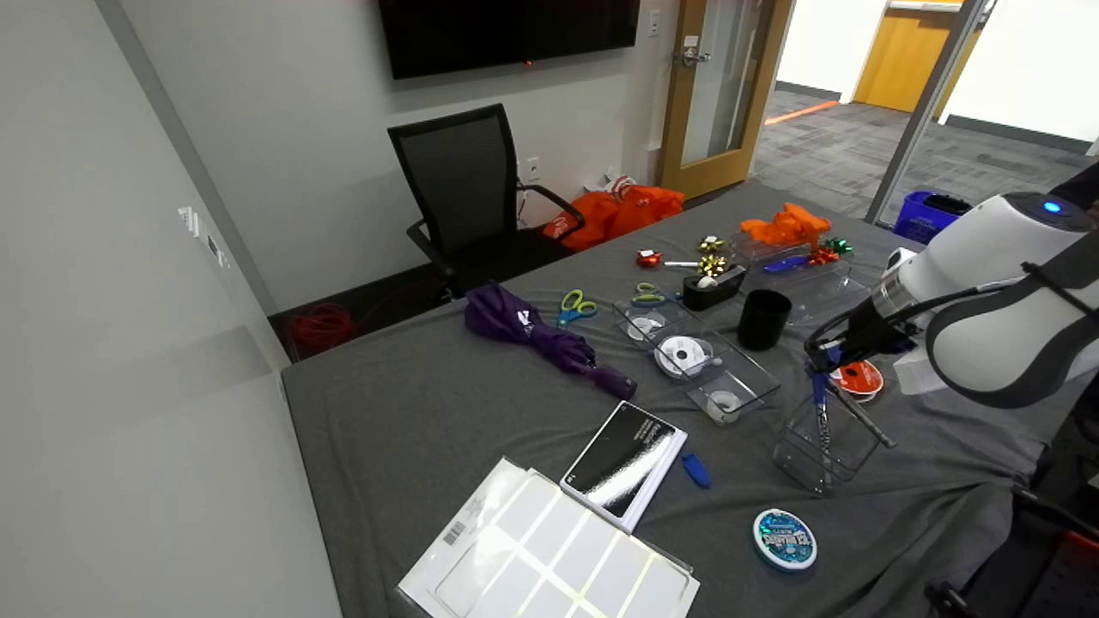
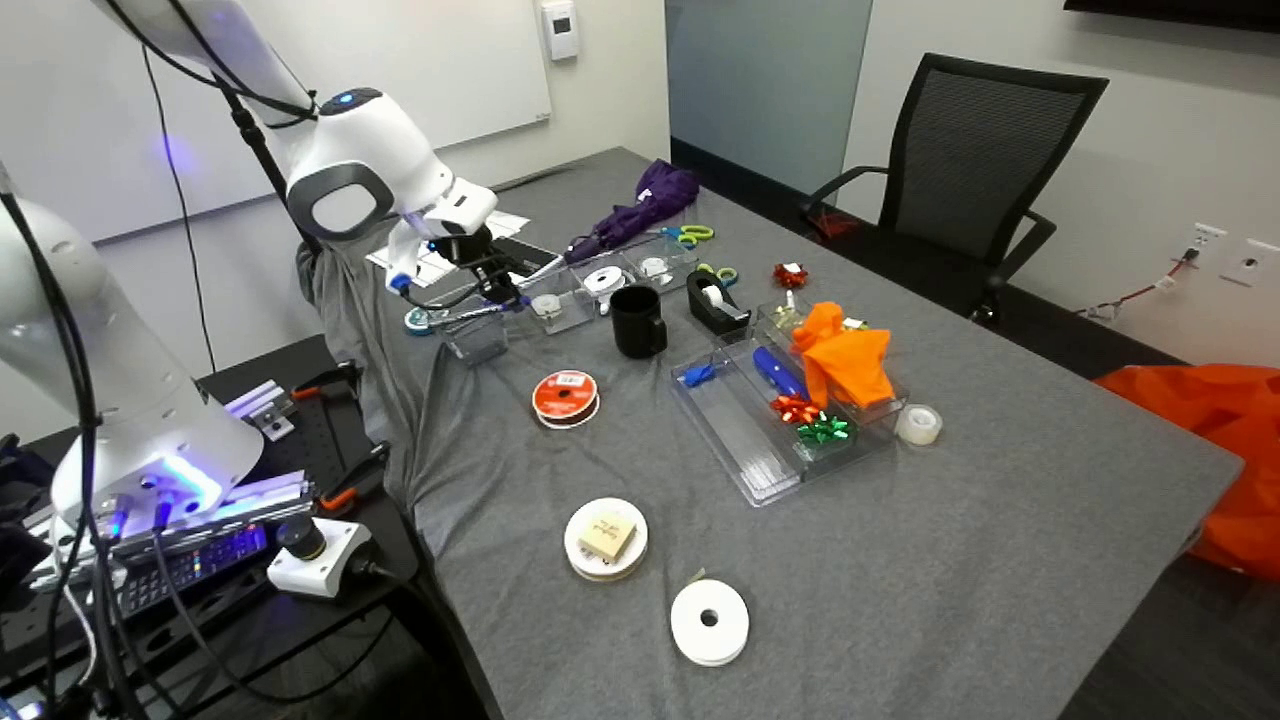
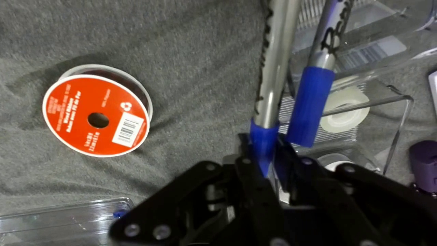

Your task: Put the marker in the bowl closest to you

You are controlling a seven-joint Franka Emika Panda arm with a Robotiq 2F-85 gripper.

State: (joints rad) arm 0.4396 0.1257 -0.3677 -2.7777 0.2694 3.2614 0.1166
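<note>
My gripper (image 3: 264, 145) is shut on the blue end of a silver marker (image 3: 275, 75). In an exterior view the held marker (image 1: 863, 418) slants down to the right over a small clear container (image 1: 798, 468). A second blue-capped marker (image 3: 310, 106) is beside it, outside the jaws; in an exterior view it stands in the container (image 1: 823, 429). The gripper also shows in an exterior view (image 2: 512, 300), with the marker near level over the container (image 2: 478, 345). No bowl shows; the orange-red round thing is a ribbon spool (image 3: 97, 116), also in both exterior views (image 1: 859, 376) (image 2: 566, 396).
A black mug (image 2: 638, 322) and a tape dispenser (image 2: 715, 308) stand close by. A clear divided tray with white rolls (image 1: 747, 396) lies beside the container. Another clear tray (image 2: 735, 470) holds bows and orange cloth (image 2: 850, 362). A round blue tin (image 1: 785, 539) is near the edge.
</note>
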